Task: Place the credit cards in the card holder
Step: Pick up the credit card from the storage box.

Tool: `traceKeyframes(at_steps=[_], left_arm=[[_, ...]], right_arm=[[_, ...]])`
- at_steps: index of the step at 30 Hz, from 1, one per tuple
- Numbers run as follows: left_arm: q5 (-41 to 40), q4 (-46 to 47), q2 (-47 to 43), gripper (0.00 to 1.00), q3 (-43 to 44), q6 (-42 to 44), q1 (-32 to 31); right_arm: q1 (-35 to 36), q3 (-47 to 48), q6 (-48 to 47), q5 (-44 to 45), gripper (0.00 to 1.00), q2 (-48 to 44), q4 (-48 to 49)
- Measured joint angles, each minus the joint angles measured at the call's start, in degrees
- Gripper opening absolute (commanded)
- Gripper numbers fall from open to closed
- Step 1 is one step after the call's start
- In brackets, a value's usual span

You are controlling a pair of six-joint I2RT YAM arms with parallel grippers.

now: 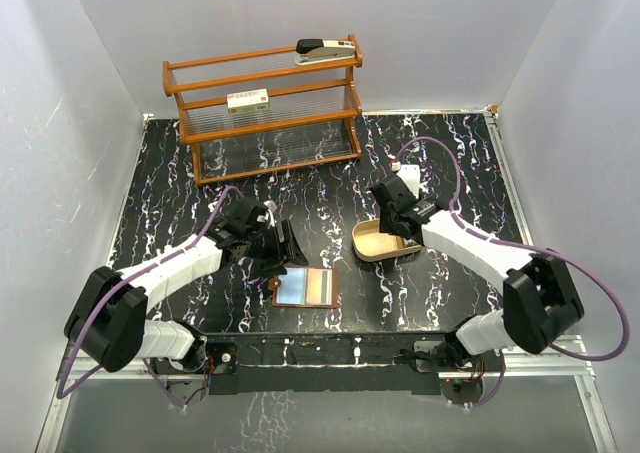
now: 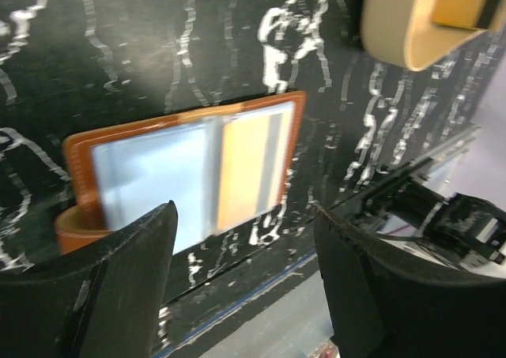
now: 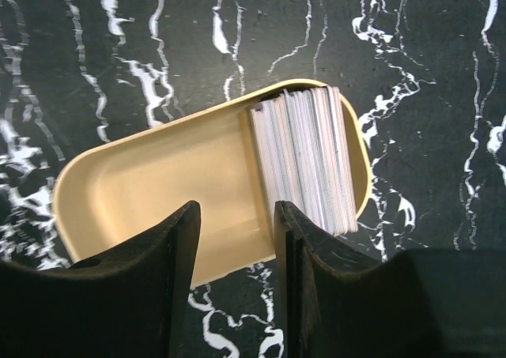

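Note:
The card holder (image 1: 306, 287), a brown leather wallet, lies spread open on the black marble table near the front edge. Its left half shows a pale blue card (image 2: 142, 182) and its right half is tan (image 2: 247, 168). A stack of whitish credit cards (image 3: 304, 160) stands on edge in the right end of a shallow tan tray (image 3: 150, 192). My left gripper (image 1: 285, 243) hangs open and empty just behind the wallet, which shows in the left wrist view (image 2: 79, 148). My right gripper (image 3: 237, 208) is open and empty above the tray's near rim, its right finger beside the stack.
The tan tray (image 1: 372, 243) sits right of centre. A wooden rack (image 1: 265, 108) stands at the back, with a stapler (image 1: 325, 50) on top and a white box with a red label (image 1: 248, 100) on its shelf. White walls close in on the sides.

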Motion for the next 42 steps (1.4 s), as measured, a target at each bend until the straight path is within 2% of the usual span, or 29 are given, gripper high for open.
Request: traceKeyframes(at_steps=[8,15,28,42], left_arm=[[-5.2,-9.7,-0.9,0.68,0.2,4.33,1.44],[-7.06,-11.76,-2.89,0.68,0.02,5.49,2.51],[-8.9,-12.76,-2.29,0.68,-2.29,6.23,2.84],[-8.61,-12.07,-1.46,0.67,-4.61,6.03,2.86]], right_arm=[[-1.22,3.37,-3.41,3.63,0.45,8.11,-2.29],[-1.81,3.98,-5.09,7.78,0.44,11.69,-3.54],[-1.95,5.16,-6.27,11.17,0.25,13.27,-4.17],[-1.95,5.42,-6.62,11.54,0.14,13.25,-4.22]])
